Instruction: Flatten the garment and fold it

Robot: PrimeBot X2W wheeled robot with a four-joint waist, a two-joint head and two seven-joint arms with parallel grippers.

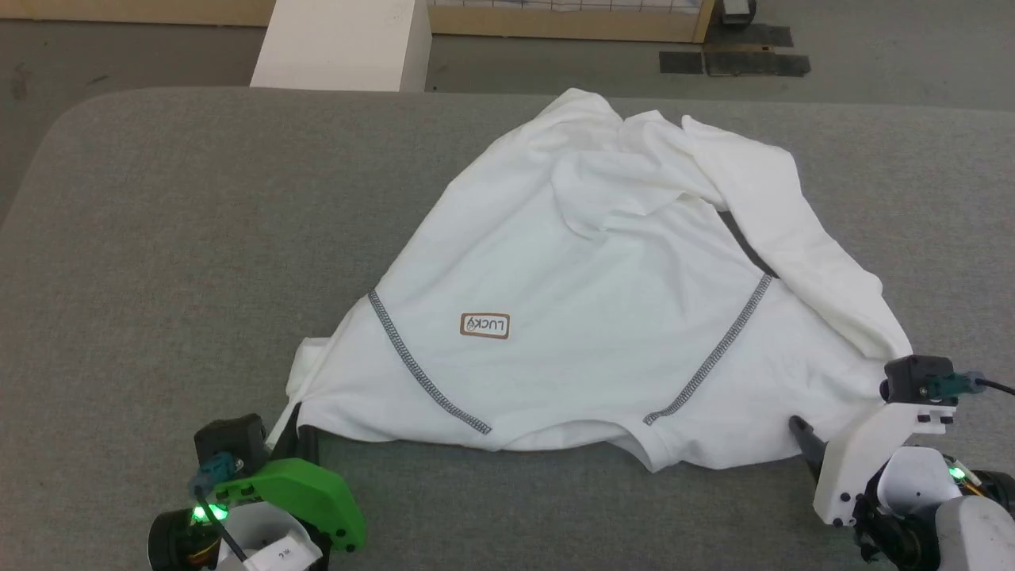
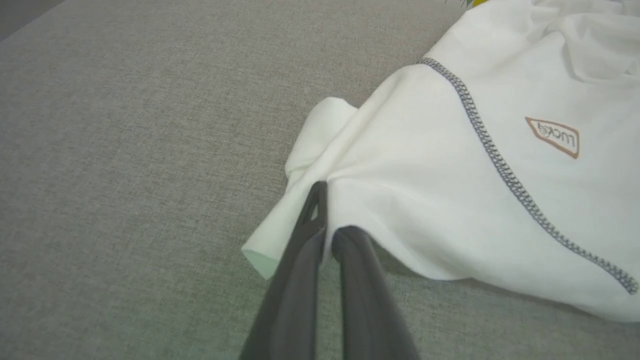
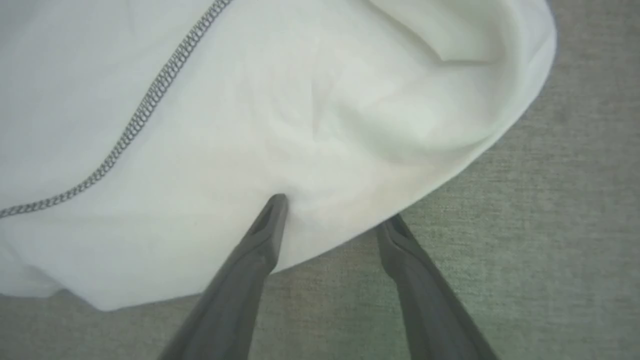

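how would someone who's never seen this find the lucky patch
On the grey table lies a crumpled white T-shirt. Between its two grey zigzag seams, nearer the left one, sits the patch: the shirt's lone brown-outlined label, reading LUCKY.

Light is even and diffuse from above; in my head view the white garment (image 1: pixel 603 317) reads bright without glare and drops only a thin soft shadow along its near hem. In both wrist views my dark fingers (image 2: pixel 295 290) go out of focus near the lens.
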